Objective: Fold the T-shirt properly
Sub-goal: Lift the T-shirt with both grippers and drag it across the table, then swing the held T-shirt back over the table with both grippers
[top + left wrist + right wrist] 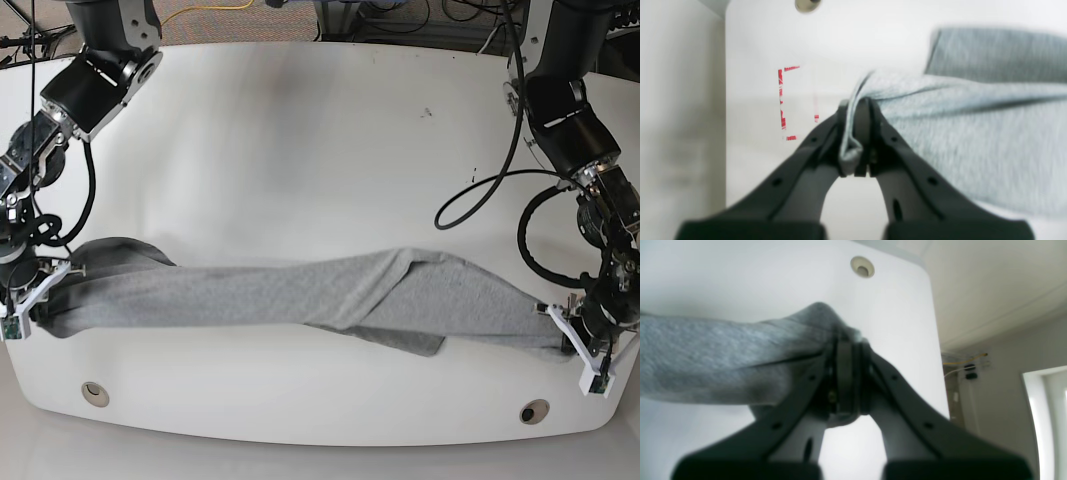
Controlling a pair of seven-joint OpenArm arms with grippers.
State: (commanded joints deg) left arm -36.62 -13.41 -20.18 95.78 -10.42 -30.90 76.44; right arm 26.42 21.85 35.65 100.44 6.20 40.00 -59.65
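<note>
both black end effectors, left end effector and right end effector, clamped on soft heather-grey t-shirt

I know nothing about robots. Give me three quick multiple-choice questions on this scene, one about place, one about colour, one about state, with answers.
1. Where does the T-shirt lie?
A. stretched across the near side of the table
B. on the floor
C. piled at the far edge

2. What colour is it?
A. red
B. heather grey
C. black

3. What state are the end effectors in?
A. both open
B. one open
C. both shut on cloth

Answers: 1 A, it spans between both arms near the front edge. 2 B, every view shows grey. 3 C, the left end effector and right end effector each pinch fabric.
</note>
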